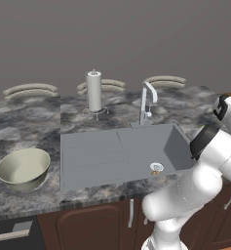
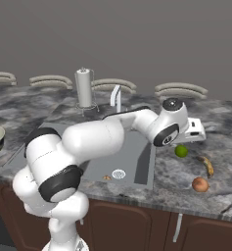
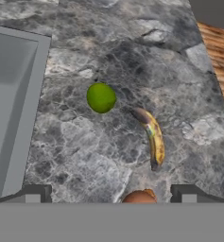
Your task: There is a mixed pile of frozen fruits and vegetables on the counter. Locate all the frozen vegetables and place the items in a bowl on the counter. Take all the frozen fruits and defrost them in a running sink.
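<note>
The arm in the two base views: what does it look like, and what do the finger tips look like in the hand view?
The arm is built of rounded glossy white segments with black bands at the joints and a round dark cap near the wrist. No cables or markings are visible. The hand is a white block. In the hand view the gripper shows two small, dark grey, squarish finger tips.

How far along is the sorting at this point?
Done: one orange-brown lump lies by the sink drain. In hand: nothing; the gripper, jaws open, hovers over the lime-green ball, banana and reddish-brown lump. Left: those items; bowl empty.
</note>
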